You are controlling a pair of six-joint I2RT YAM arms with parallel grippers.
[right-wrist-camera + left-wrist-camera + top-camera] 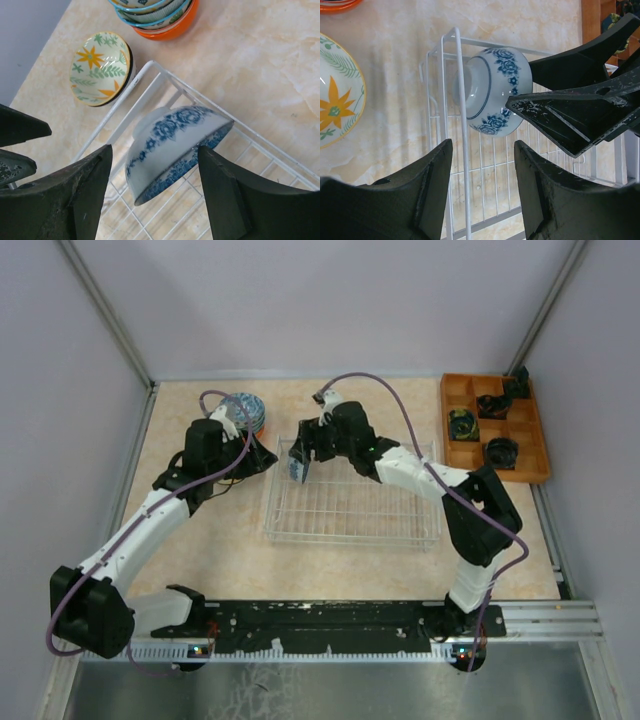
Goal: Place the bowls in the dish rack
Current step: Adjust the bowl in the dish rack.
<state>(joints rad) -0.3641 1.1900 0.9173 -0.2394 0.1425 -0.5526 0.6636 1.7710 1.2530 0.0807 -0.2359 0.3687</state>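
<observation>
Resting on its side in the far-left corner of the dish rack [350, 525], the blue-flowered bowl [170, 145] lies between the spread fingers of the right gripper [155, 152]. The left gripper [482, 145] hovers nearby, fingers apart and empty.

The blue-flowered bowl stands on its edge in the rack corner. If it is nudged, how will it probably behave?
The bowl looks like glazed ceramic, so it is probably stiff, slippery and apt to chip against wire. Tilted on its rim, it may tip or roll, though the corner of the dish rack likely checks it.
</observation>
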